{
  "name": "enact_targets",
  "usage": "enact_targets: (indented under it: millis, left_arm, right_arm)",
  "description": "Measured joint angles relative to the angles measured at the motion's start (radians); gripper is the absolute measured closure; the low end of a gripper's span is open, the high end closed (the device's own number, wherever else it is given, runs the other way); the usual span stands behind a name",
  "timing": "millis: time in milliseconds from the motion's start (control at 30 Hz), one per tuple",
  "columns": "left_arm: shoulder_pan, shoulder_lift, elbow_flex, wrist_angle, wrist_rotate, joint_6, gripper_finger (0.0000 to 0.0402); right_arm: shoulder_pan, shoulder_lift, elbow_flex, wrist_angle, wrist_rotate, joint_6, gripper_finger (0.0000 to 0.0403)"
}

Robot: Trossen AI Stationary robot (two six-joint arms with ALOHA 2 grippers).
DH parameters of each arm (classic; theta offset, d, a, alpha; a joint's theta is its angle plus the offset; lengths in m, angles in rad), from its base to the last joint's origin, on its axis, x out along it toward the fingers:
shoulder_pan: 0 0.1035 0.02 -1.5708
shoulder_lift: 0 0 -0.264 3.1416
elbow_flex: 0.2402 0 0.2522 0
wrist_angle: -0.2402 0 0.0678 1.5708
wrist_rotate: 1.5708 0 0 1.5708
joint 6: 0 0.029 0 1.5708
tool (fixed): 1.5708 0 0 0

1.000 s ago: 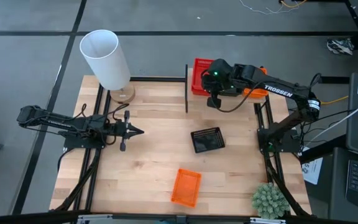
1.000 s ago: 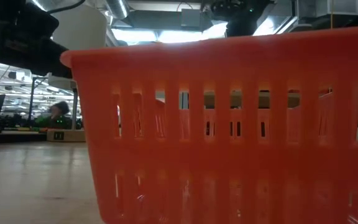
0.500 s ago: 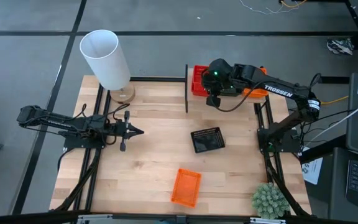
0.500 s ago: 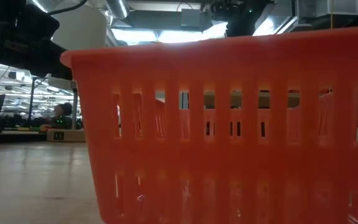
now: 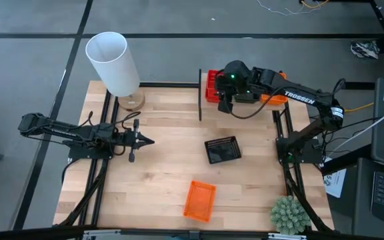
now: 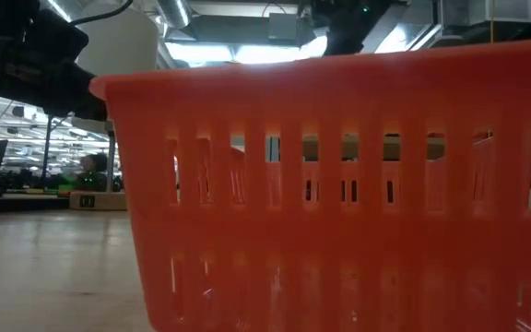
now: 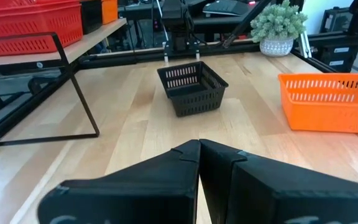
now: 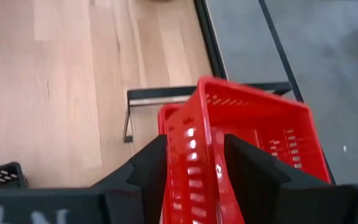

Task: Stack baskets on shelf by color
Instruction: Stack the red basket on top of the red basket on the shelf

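A red basket (image 8: 253, 118) lies tilted on another red one on the shelf (image 7: 98, 37) at the table's far right. My right gripper (image 5: 227, 100) hovers over it, open, its fingers astride one side wall. An orange basket (image 5: 272, 100) sits on the shelf beside the red ones (image 5: 211, 85). A black basket (image 5: 222, 150) rests on its base mid-table. Another orange basket (image 5: 200, 200) stands near the front edge and fills the low view (image 6: 339, 184). My left gripper (image 5: 149, 141) waits shut at the table's left, level above the wood. My right gripper comes from above with one finger (image 8: 253, 174) inside the red basket and the other (image 8: 145, 174) outside it, the side wall (image 8: 191, 162) between them. Whether the pads touch that wall I cannot tell. The basket rests tilted on the red one below.
A white cylindrical lamp (image 5: 112, 63) stands at the far left corner and a small potted plant (image 5: 289, 213) at the near right corner. The shelf's black upright (image 5: 200, 93) rises left of the red baskets. Bare wood lies between the black basket and my left gripper.
My right gripper has risen slightly over the red basket and drifted a little toward the far edge. The baskets on the table have stayed where they were.
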Motion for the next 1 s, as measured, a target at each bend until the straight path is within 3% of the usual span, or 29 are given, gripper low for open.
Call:
enact_targets:
  millis: [400,567,667,867,1000]
  left_arm:
    - [0.0,0.0,0.0,0.0,0.0,0.0,0.0401]
    - [0.0,0.0,0.0,-0.001,0.0,0.0,0.0401]
    - [0.0,0.0,0.0,-0.001,0.0,0.0,0.0401]
    - [0.0,0.0,0.0,-0.001,0.0,0.0,0.0401]
    - [0.0,0.0,0.0,-0.001,0.0,0.0,0.0401]
  right_arm:
    - [0.0,0.0,0.0,0.126,-0.024,-0.002,0.0244]
    - [0.0,0.0,0.0,0.186,0.083,0.005,0.0244]
    - [0.0,0.0,-0.006,0.162,0.183,0.008,0.0244]
    - [0.0,0.02,-0.009,0.033,0.161,0.047,0.0244]
    - [0.0,0.033,-0.01,0.046,0.164,0.062,0.0244]
